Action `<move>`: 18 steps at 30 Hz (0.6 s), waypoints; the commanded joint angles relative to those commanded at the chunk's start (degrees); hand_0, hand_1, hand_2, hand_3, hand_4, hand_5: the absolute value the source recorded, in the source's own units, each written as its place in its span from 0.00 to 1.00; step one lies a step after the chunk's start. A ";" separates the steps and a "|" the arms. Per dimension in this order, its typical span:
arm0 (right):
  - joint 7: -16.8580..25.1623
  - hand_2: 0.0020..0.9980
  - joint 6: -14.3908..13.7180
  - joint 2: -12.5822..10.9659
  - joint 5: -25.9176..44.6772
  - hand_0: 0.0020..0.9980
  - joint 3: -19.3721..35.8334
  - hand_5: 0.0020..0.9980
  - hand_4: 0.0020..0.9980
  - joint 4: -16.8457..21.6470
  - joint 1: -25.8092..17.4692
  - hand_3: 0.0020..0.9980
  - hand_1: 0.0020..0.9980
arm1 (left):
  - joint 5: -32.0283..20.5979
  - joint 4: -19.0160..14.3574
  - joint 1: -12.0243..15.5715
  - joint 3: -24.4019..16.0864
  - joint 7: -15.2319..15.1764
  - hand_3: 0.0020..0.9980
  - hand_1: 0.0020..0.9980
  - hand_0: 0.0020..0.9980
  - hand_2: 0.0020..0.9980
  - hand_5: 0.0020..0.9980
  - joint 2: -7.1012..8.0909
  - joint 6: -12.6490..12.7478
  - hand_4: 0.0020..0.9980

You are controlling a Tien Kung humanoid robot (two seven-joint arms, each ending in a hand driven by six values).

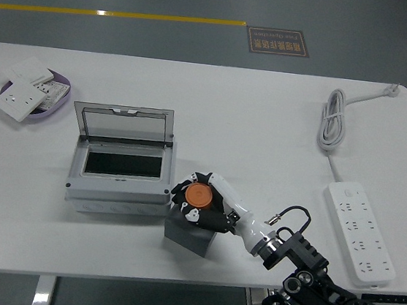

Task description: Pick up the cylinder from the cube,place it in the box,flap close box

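Right now we have our right hand (199,200) curled around the orange cylinder (199,195) just below the middle of the frame, fingers wrapped about its sides while it sits on top of the grey cube (188,237). We judge the pick as barely begun: the cylinder does not look lifted off the cube yet. The box (118,174) stands just left of the cube, its clear flap (123,122) raised and its inside unoccupied. Placing the cylinder and closing the flap remain. Our left arm is out of view.
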 joint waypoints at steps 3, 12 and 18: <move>0.09 0.39 -0.18 0.05 -0.16 0.36 0.24 0.00 0.02 0.23 0.35 0.34 0.40 | 0.04 0.00 0.05 -0.08 0.01 0.95 0.85 0.92 0.86 0.00 -0.04 0.04 0.00; -2.18 0.39 -2.06 1.56 -1.54 0.36 -3.23 0.00 0.02 0.98 6.59 0.33 0.40 | 0.80 0.00 0.34 -1.01 0.40 0.95 0.85 0.92 0.86 0.00 -0.16 0.20 0.00; -8.11 0.39 -5.54 6.47 -6.76 0.36 -8.65 0.00 0.03 -1.66 13.64 0.32 0.41 | 1.05 0.00 0.52 -1.26 0.58 0.95 0.85 0.92 0.86 0.00 0.01 0.23 0.00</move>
